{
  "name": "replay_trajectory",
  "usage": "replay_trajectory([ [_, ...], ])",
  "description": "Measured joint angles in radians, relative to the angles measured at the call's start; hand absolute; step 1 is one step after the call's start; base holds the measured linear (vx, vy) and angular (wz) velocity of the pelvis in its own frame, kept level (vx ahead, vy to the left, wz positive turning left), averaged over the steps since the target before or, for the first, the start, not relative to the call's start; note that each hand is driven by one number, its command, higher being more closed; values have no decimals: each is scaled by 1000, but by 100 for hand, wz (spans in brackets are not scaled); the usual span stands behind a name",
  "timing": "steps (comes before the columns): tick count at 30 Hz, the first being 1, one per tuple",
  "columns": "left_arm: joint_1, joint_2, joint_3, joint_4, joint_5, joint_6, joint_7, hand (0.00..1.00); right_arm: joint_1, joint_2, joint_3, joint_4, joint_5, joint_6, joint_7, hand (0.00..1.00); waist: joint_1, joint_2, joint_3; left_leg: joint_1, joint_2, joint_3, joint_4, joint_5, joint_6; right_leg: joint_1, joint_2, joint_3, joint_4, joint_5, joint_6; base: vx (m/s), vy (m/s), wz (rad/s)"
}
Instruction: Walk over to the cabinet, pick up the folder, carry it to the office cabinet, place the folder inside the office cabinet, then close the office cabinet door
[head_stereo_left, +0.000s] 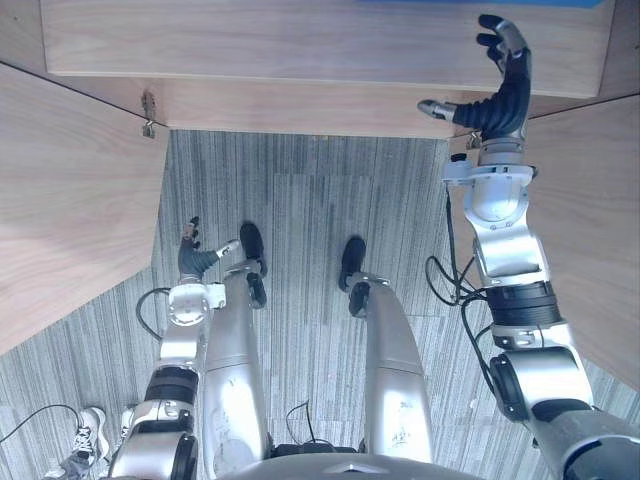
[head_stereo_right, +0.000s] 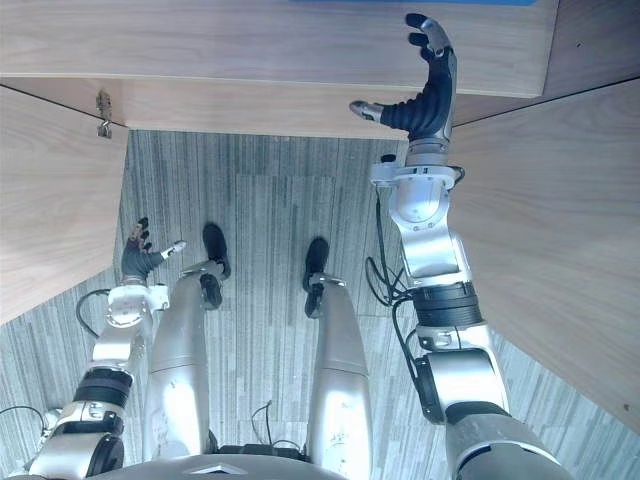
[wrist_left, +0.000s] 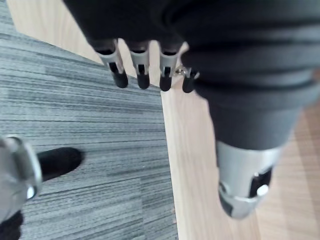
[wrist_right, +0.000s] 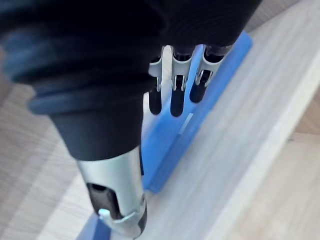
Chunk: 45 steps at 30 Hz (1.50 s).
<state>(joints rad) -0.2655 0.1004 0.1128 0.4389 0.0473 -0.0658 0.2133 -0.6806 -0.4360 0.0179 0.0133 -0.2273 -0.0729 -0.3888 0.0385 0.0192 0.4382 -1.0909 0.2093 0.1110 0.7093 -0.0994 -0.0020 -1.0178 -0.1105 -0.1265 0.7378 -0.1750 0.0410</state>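
Over the wooden shelf (head_stereo_left: 250, 40) the right hand (head_stereo_left: 503, 95) was raised, its fingers partly curled, grasping nothing. One blue folder (wrist_right: 172, 145), flat and plain, lay on that shelf near those fingers. Low above the grey carpet (head_stereo_left: 300, 200), the left hand (head_stereo_left: 197, 258) hung with fingers released, empty.

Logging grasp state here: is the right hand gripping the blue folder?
No, the right hand's fingers are partly curled, none closed round the blue folder lying on the wooden shelf.
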Motion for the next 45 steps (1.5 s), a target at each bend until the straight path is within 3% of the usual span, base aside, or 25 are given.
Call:
replay_trajectory([
  [3, 18, -25, -4, -32, 28, -6, 2, 0, 2, 42, 26, -37, -59, -22, -29, 100, 9, 0, 0, 13, -7, 1, -20, 7, -17, -2, -6, 0, 10, -6, -6, -15, -35, 8],
  [12, 21, -34, -5, -36, 55, -27, 23, 0, -43, 39, 58, -27, -134, -23, -38, 100, 15, -2, -1, -7, -4, -6, -12, 24, -14, -33, -4, -4, 42, -17, -15, 11, -32, 2],
  [16, 21, -35, -5, -36, 55, -33, 29, 0, -102, 24, 61, 38, -134, -21, -39, 100, 17, -2, -1, -28, -5, -27, 1, 21, -17, -40, -8, -20, 61, -28, -20, -7, -10, 9],
  [21, 25, -33, -6, -26, 54, -34, 42, 0, -267, -43, 151, 202, -131, -20, -34, 100, 27, -3, -1, -105, -7, -36, 42, 23, -17, -121, -17, -21, 117, -39, -23, -7, -5, 3],
  [29, 24, -16, -5, 5, 42, -47, 45, 0, -445, -131, 248, 380, -73, -11, -26, 100, 37, -5, 0, -172, -11, -54, 78, 18, -21, -179, -27, -33, 159, -57, -15, -9, -6, 3],
  [34, 19, -4, -9, 5, 13, -72, 46, 0, -530, -139, 255, 519, -10, -6, -24, 100, 42, -5, 0, -206, -16, -56, 74, 36, -17, -210, -41, -47, 171, -54, -23, 1, -15, 7],
  [45, 14, -1, -36, 5, -25, -76, 66, 0, -644, -246, 273, 626, 175, -3, -24, 100, 38, -5, 1, -218, -45, -64, 8, 72, -20, -223, -65, -72, 149, -56, -22, 16, -8, 11],
])
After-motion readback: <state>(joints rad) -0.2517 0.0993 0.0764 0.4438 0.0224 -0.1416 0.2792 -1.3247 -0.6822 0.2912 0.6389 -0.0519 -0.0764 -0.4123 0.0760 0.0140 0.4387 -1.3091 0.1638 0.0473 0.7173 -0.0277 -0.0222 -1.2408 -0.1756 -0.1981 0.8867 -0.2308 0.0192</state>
